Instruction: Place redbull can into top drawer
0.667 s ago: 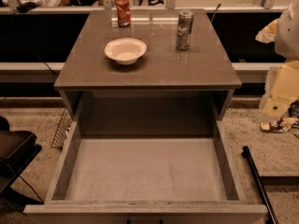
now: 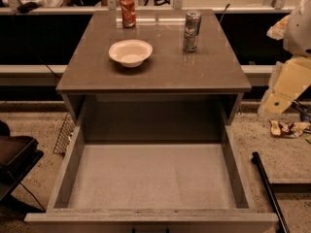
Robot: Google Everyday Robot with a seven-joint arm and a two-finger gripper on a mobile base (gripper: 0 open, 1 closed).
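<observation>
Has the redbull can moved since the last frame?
No. The redbull can stands in the same spot on the cabinet top, right of the bowl. The gripper is at the view's right edge, away from the can.

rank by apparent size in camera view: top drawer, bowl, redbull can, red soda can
top drawer
white bowl
redbull can
red soda can, farther back, so its rank below the redbull can is unsure
The gripper is at the far right edge.
</observation>
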